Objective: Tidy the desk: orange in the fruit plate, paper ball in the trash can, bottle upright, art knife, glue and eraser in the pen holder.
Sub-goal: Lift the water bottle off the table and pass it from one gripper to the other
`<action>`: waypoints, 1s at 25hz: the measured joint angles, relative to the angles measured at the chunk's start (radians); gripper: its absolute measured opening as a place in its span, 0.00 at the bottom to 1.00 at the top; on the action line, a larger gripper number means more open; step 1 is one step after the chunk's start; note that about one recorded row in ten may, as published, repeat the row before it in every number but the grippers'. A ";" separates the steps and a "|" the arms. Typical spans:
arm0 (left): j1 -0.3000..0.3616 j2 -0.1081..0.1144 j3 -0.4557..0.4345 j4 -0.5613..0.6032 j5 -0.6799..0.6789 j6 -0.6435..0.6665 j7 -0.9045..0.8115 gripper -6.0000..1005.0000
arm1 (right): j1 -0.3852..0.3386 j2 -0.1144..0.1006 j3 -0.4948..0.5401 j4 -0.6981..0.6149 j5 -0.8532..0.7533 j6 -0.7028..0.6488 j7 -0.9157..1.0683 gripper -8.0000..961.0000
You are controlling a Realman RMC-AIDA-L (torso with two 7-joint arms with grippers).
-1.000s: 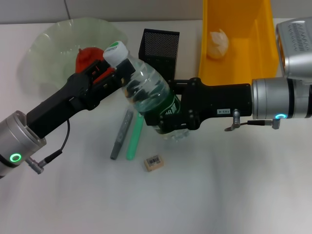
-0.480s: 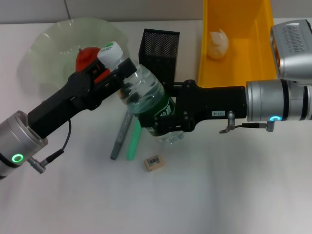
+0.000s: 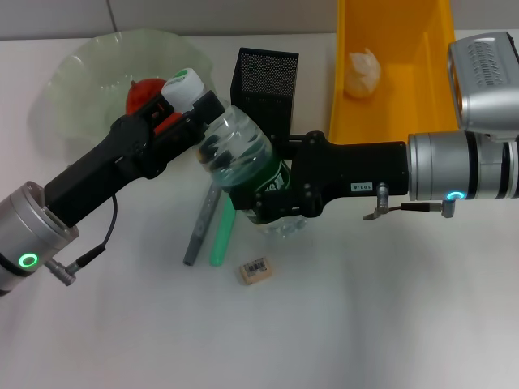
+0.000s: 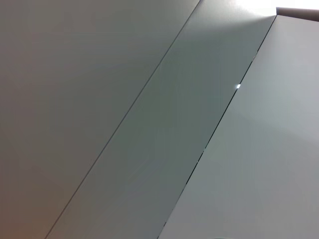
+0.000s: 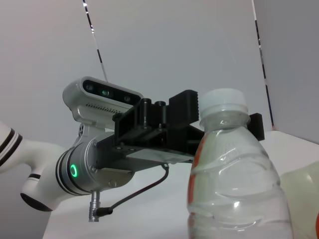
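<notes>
The bottle [image 3: 242,158] is held off the table, tilted with its cap toward the far left. My right gripper [image 3: 263,203] is shut on its lower body at the green label. My left gripper [image 3: 195,109] is shut around its neck just under the cap. The right wrist view shows the bottle [image 5: 234,174] with the left gripper [image 5: 224,122] on both sides of its neck. The orange [image 3: 146,91] lies in the fruit plate [image 3: 73,73]. The paper ball [image 3: 364,71] lies in the trash can [image 3: 438,73]. The eraser [image 3: 255,271] lies on the table. The pen holder [image 3: 266,81] stands behind the bottle.
A grey art knife [image 3: 200,227] and a green glue stick [image 3: 221,235] lie side by side on the table under the bottle. The left wrist view shows only grey wall panels.
The right arm has moved the bottle a little to the left. The right gripper's forearm has slid left with it.
</notes>
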 joint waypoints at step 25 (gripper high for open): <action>-0.008 0.002 -0.003 -0.001 -0.001 0.000 -0.001 0.51 | 0.008 0.001 -0.010 0.012 0.014 0.000 -0.007 0.80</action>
